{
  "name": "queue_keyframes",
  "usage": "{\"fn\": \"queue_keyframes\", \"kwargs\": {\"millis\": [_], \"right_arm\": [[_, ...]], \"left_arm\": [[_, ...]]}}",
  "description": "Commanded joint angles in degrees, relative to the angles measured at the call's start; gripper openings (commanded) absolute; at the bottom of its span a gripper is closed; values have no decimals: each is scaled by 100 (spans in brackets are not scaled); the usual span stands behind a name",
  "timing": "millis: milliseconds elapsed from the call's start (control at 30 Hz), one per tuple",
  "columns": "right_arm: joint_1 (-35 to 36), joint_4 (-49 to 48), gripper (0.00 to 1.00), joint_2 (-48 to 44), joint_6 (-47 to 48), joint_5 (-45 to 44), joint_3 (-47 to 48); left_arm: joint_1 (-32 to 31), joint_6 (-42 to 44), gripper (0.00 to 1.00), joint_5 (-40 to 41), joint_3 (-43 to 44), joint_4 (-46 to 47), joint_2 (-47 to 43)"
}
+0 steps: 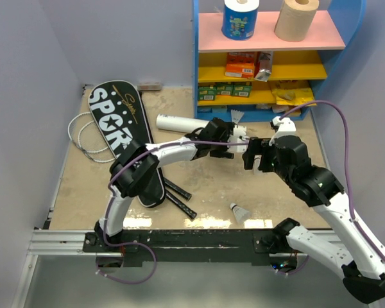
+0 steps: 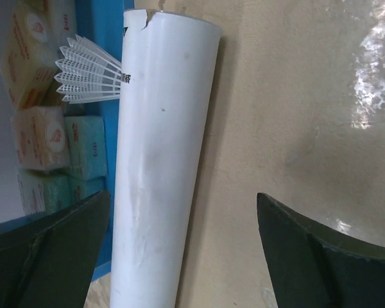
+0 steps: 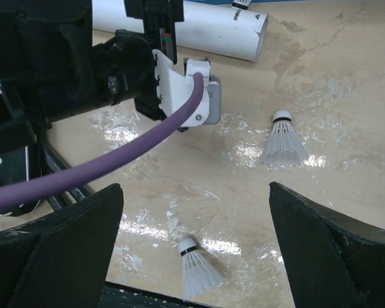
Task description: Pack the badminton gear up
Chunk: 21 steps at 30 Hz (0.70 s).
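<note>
The left fingers (image 2: 48, 253) are spread wide and hold nothing. The white tube (image 2: 160, 160) lies flat on the worktop (image 2: 295, 96) between them, closer to one finger than the other. I cannot tell whether it is touched. By the tube's far end a shuttlecock (image 2: 86, 70) rests in front of the blue shelf (image 1: 202, 64). The right fingers (image 3: 333, 250) are also spread wide and empty, just right of the left arm's wrist. Below them are two more shuttlecocks — one (image 3: 283, 141) farther out, one (image 3: 199, 269) close in. At the far left lies the black cover (image 1: 119, 128), with a coiled white cord (image 1: 83, 136) at its left edge and black handles (image 1: 179, 200) at its near end. The worktop's near right is mostly open.
</note>
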<state>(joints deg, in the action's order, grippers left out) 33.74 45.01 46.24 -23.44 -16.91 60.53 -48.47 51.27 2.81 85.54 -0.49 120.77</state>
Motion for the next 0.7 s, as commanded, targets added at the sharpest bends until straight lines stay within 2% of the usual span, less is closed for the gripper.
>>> {"fn": "queue_keyframes", "kwargs": {"millis": [0,233,667], "right_arm": [[1,7,99,-89,-99,170,90],[10,-28,99,-45,-161,328,108],[10,113,99,-97,-310,539,64]], "left_arm": [[214,208,99,-412,822,-520,384],[478,200,98,-816,1430,-1260,834],[646,288,100,-896,1878,-1269,1519]]}}
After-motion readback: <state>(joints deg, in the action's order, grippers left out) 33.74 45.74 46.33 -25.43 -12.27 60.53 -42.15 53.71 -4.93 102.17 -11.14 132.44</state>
